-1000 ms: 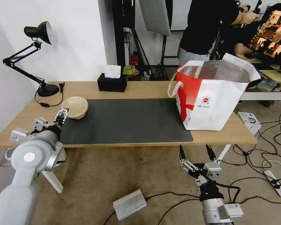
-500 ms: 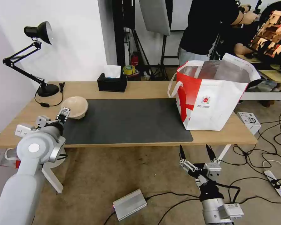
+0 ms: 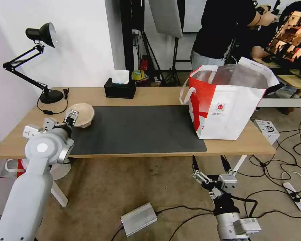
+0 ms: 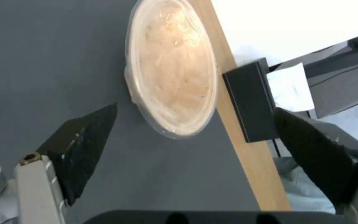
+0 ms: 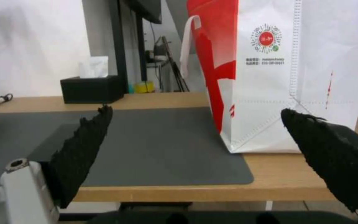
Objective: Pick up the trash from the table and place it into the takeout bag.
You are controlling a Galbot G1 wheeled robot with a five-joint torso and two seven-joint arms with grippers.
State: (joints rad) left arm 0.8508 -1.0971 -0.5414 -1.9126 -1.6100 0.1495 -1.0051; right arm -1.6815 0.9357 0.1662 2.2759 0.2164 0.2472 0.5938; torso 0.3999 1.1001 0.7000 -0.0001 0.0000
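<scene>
Light-wood table [image 3: 150,95] carries a grey mat [image 3: 137,129]; cables [image 3: 291,160] cross the floor.

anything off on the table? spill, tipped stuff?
Nothing spilled. The beige bowl stands upright, half on the grey mat, half on bare table; the open left hand is beside it. The bag stands upright.

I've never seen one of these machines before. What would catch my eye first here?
Probably the large boxy white-and-red takeout bag, standing open at the right end of the long light-wood table. Next, the grey left arm reaching over the table's left end, its left gripper with jaws spread just short of a beige pulp bowl at the dark grey mat's edge. The right gripper hangs open below the table's front edge.
</scene>
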